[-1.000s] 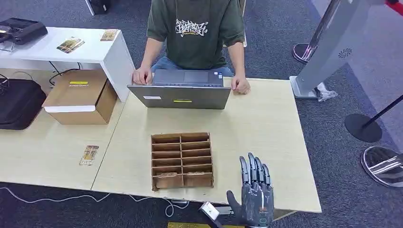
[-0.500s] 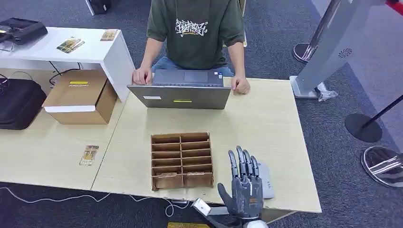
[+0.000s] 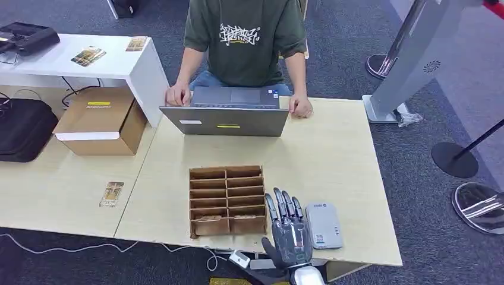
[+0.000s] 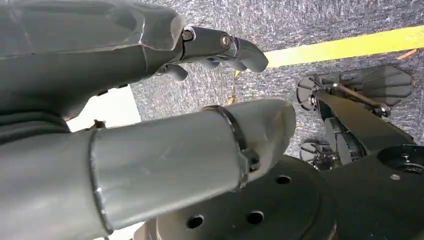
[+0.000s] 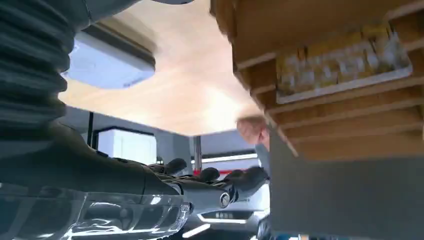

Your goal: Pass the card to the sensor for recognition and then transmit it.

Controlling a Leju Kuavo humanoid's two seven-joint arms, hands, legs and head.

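Slotted cardboard rack (image 3: pixel 227 200), flat grey rounded sensor (image 3: pixel 323 225) beside

One slotted wooden rack (image 3: pixel 227 200), one grey sensor (image 3: pixel 324 225), one laptop (image 3: pixel 226 120) and one cardboard box (image 3: pixel 101 120) are counted on the worktops, plus three loose cards (one (image 3: pixel 111 193) near the front edge, two on the white side worktop: (image 3: pixel 88 56), (image 3: pixel 136 43)).

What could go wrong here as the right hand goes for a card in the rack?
1. The right hand is open, fingers together, right beside the cardboard rack; the rack looks light, so a sideways brush could shove it.
2. The grey sensor lies close on the hand's other side, near the table edge; a knock could slide it off.
3. The cards sit in narrow slots, so a pinch may miss.
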